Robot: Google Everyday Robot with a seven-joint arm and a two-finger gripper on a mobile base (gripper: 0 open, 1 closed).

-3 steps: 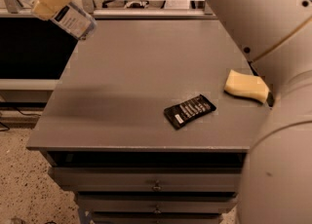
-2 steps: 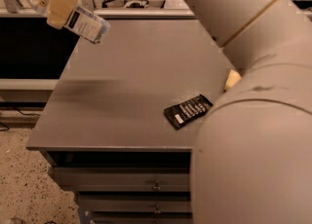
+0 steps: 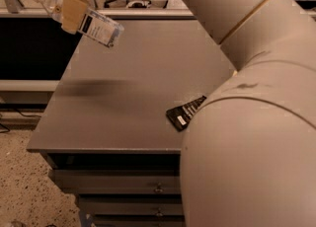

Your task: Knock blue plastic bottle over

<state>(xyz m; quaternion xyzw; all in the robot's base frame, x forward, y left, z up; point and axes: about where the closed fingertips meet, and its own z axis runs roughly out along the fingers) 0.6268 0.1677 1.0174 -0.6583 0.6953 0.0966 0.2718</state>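
The gripper [image 3: 74, 10] is hanging in the air over the far left corner of the grey counter [image 3: 133, 73]. Its jaws are clamping the blue plastic bottle [image 3: 101, 28] around the middle, with one tan finger pad [image 3: 74, 15] lying across its front. The bottle is tilting steeply, clear of the surface, its white cap pointing up and left past the counter's left edge. A flat black packet [image 3: 183, 113] is lying toward the front edge, partly hidden by the robot arm [image 3: 247, 122].
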